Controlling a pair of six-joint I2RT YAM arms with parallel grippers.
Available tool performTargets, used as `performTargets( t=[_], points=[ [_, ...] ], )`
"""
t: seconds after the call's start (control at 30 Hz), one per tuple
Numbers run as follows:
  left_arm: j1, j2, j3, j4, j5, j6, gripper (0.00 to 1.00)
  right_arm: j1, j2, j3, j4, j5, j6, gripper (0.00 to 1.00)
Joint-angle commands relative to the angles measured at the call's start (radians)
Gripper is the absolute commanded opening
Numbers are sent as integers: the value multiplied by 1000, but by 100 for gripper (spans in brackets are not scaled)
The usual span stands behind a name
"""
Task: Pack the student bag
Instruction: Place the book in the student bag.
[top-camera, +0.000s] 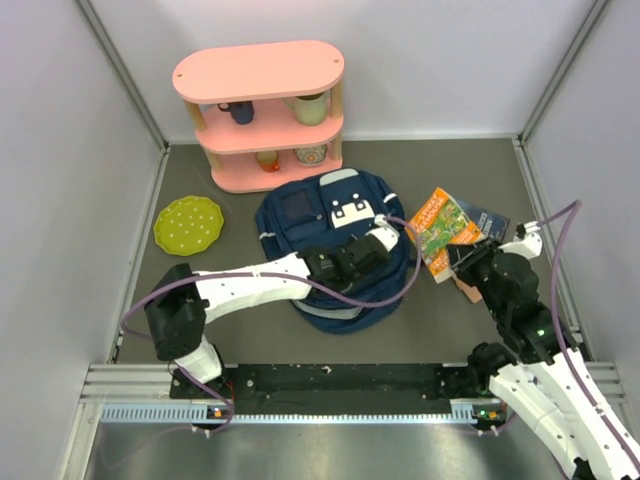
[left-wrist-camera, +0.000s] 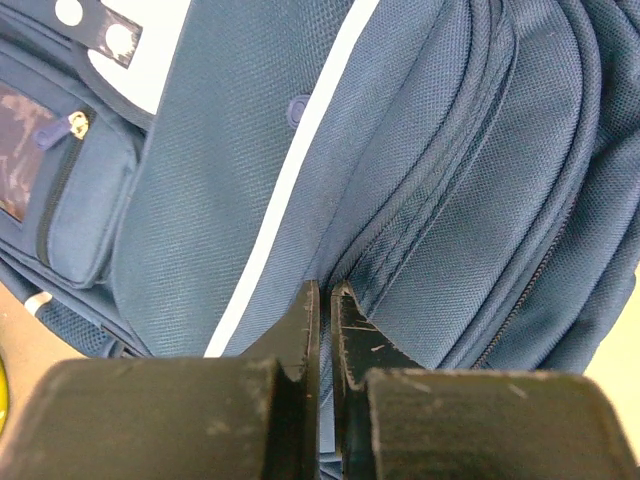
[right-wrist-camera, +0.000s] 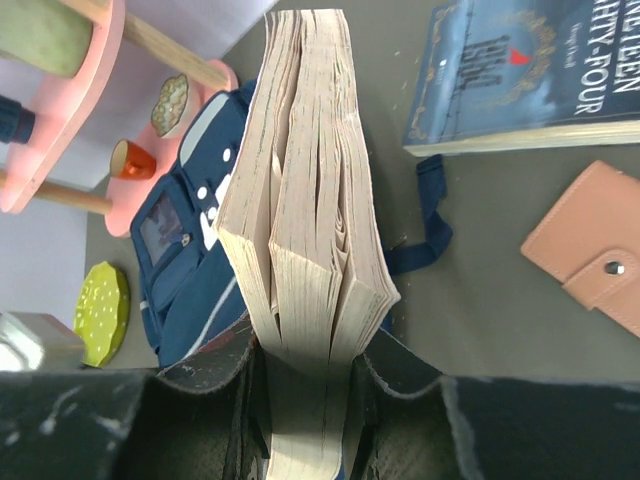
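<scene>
The student bag (top-camera: 300, 215) is a navy backpack with a white stripe, lying flat mid-table. My left gripper (top-camera: 386, 238) rests on its right side. In the left wrist view the left gripper (left-wrist-camera: 325, 292) is shut at the seam beside a zipper of the bag (left-wrist-camera: 230, 170), with a thin strip of blue fabric between its fingers. My right gripper (top-camera: 466, 260) is just right of the bag, shut on a thick paperback book (top-camera: 441, 226) with a colourful cover. The right wrist view shows the book (right-wrist-camera: 305, 200) page-edge up, pages fanning, in the gripper (right-wrist-camera: 310, 345).
A pink three-tier shelf (top-camera: 260, 72) with cups stands behind the bag. A green plate (top-camera: 188, 223) lies at the left. A dark blue book (right-wrist-camera: 520, 80) and a pink wallet (right-wrist-camera: 590, 260) lie right of the bag. A bag strap (right-wrist-camera: 425, 230) trails on the table.
</scene>
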Motion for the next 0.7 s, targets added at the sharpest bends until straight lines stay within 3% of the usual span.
performTargets(
  t=[0.0, 0.27, 0.67],
  points=[
    [96, -86, 106, 38, -28, -15, 0, -4, -58, 95, -3, 112, -12, 0],
    [284, -189, 173, 67, 272, -102, 0, -6, -170, 82, -55, 118, 37, 0],
    [340, -178, 259, 73, 368, -203, 0, -3, -211, 62, -90, -213, 232, 0]
  ],
)
